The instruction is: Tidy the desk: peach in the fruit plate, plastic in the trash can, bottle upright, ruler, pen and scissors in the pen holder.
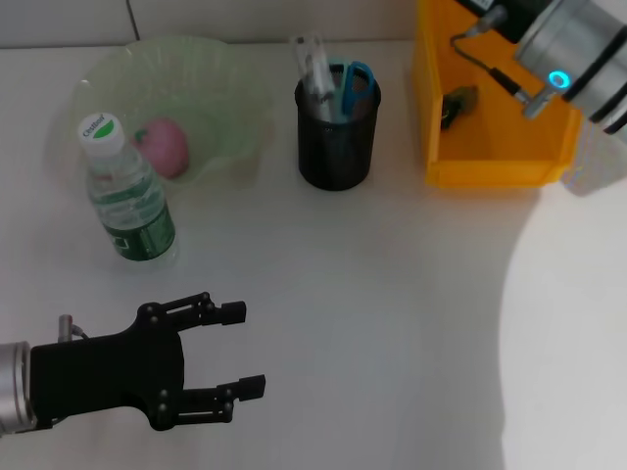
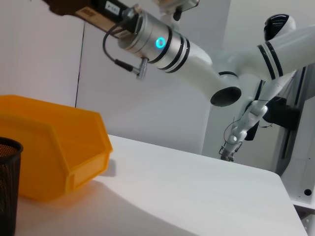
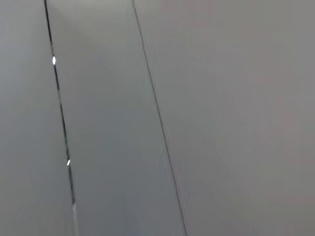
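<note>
Hovering low over the near left of the white desk [image 1: 372,294]: the left gripper [image 1: 250,350], black fingers [image 1: 231,312] spread apart, holding nothing. Standing upright just beyond it, the bottle [image 1: 125,192], cap on. Sitting pink in the green fruit plate [image 1: 211,88], the peach [image 1: 164,147]. Poking out of the black mesh pen holder [image 1: 337,129]: blue-handled scissors [image 1: 357,86] and a clear ruler [image 1: 314,65]. Lying inside the yellow trash can [image 1: 480,171], something dark, likely the plastic [image 1: 458,103]. Reaching above that bin, the right arm [image 1: 578,49]; fingers out of sight, so impossible to tell how they stand.
</note>
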